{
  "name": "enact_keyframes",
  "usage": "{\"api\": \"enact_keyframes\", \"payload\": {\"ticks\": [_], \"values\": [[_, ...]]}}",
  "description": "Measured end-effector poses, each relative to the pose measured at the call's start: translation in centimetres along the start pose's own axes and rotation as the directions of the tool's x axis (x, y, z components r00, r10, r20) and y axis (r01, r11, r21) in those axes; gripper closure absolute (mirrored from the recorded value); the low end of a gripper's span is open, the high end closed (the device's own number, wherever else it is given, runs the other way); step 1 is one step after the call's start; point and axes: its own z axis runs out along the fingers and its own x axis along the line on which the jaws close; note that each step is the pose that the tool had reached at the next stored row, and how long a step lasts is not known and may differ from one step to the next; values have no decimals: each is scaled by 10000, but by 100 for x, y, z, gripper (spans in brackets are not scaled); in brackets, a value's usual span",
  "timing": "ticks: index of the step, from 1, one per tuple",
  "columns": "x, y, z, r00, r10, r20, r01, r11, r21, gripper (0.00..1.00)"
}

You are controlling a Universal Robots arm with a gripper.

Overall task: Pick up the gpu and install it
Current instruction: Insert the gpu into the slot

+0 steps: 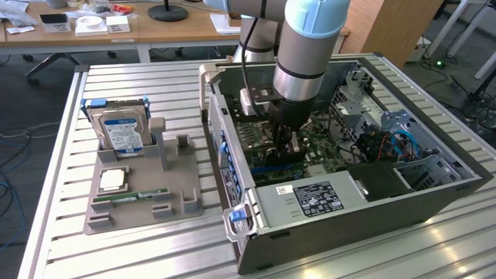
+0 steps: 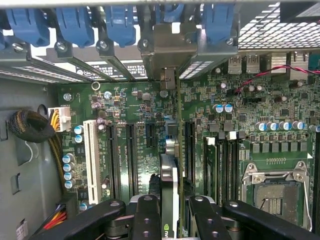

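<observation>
In the wrist view the gpu [image 2: 169, 187] stands edge-on between my gripper's [image 2: 172, 202] black fingers [image 2: 146, 215], which are shut on it. The card hangs over the motherboard [image 2: 135, 110] among the long black expansion slots [image 2: 131, 155], and its silver end bracket [image 2: 167, 47] reaches the case's rear slot openings. Whether the card's edge sits in a slot is hidden. In the exterior view the gripper [image 1: 285, 152] is deep inside the open computer case [image 1: 349, 226], low over the board.
A grey parts holder [image 1: 139, 218] on the exterior view's left carries a silver hard drive [image 1: 120, 131], a RAM stick [image 1: 132, 197] and a small chip [image 1: 114, 180]. Inside the case are the power supply [image 1: 310, 200], a CPU socket [image 2: 277, 192], a cable bundle [image 2: 30, 125] and blue slot latches [image 2: 75, 25].
</observation>
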Motion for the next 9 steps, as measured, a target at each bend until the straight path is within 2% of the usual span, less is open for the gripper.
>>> {"api": "enact_keyframes", "payload": {"ticks": [9], "values": [[0,0,11,10000,0,2,0,10000,1,73]]}}
